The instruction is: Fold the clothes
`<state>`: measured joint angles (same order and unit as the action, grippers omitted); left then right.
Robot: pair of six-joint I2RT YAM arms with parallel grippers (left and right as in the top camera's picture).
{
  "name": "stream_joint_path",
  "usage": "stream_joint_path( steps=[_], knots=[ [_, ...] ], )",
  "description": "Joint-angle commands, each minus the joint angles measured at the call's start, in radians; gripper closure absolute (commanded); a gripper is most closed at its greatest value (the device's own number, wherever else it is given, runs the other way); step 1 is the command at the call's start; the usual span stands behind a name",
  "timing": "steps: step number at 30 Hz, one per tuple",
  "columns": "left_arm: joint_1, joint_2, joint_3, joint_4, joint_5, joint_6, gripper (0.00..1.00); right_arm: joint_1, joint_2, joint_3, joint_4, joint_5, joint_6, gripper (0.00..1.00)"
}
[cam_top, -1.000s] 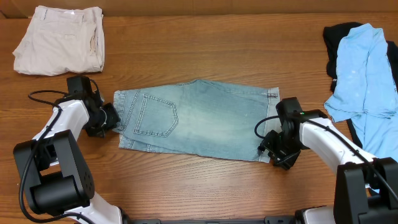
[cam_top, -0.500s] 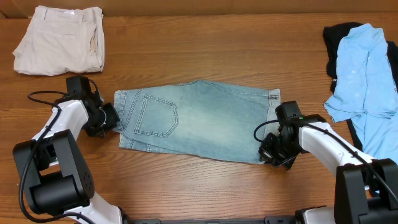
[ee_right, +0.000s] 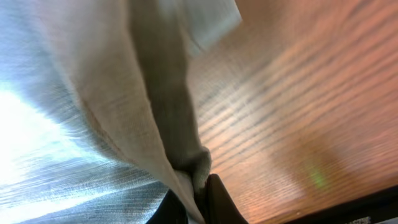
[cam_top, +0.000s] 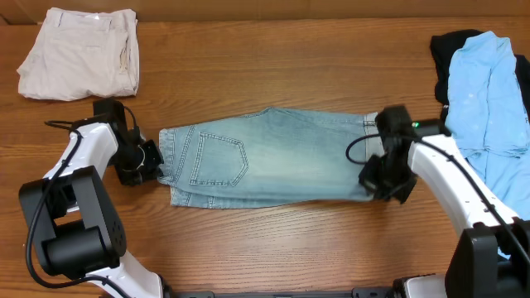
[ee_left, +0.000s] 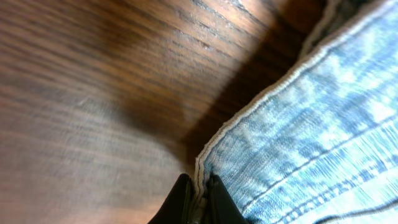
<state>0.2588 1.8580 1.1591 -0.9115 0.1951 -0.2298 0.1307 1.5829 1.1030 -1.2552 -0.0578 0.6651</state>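
Observation:
Light-blue denim shorts (cam_top: 265, 157) lie stretched across the middle of the table, back pocket up. My left gripper (cam_top: 156, 164) is shut on their left edge; the left wrist view shows the stitched hem (ee_left: 261, 124) pinched between the black fingers (ee_left: 180, 202). My right gripper (cam_top: 374, 180) is shut on the right end of the shorts and holds that edge lifted off the wood; in the right wrist view pale fabric (ee_right: 155, 112) hangs from its fingers (ee_right: 217, 199). Beige shorts (cam_top: 81, 53) lie folded at the back left. A sky-blue shirt (cam_top: 484, 91) lies on a black garment (cam_top: 445, 50) at the right.
The table is bare brown wood (cam_top: 273, 240) in front of and behind the denim shorts. A black cable (cam_top: 62, 124) loops beside my left arm. The shirt pile lies close to my right arm.
My right gripper has shut on the right end of the denim shorts and moved back and up with it. The shorts are pulled straighter and have shifted right; my left gripper followed slightly.

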Motion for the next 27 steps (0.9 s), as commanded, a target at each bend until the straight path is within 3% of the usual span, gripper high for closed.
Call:
stream_joint_path(
  steps=[1, 9, 14, 19, 27],
  knots=[
    [0.002, -0.091, 0.06, -0.028, -0.01, 0.04, 0.96, -0.01, -0.002, 0.123, -0.02, 0.08, -0.072, 0.96],
    [0.0, -0.303, 0.101, -0.101, 0.002, 0.043, 0.96, -0.011, -0.002, 0.328, -0.024, 0.093, -0.102, 0.96],
    [0.0, -0.38, 0.101, -0.103, 0.105, 0.077, 0.96, -0.033, -0.002, 0.409, 0.053, 0.094, -0.151, 0.96],
    [0.0, -0.401, 0.101, -0.014, 0.256, 0.121, 0.96, -0.073, -0.002, 0.517, 0.196, 0.053, -0.232, 0.96],
    [-0.005, -0.396, 0.1, 0.152, 0.281, 0.069, 0.96, -0.093, 0.013, 0.551, 0.418, 0.053, -0.232, 0.96]
  ],
)
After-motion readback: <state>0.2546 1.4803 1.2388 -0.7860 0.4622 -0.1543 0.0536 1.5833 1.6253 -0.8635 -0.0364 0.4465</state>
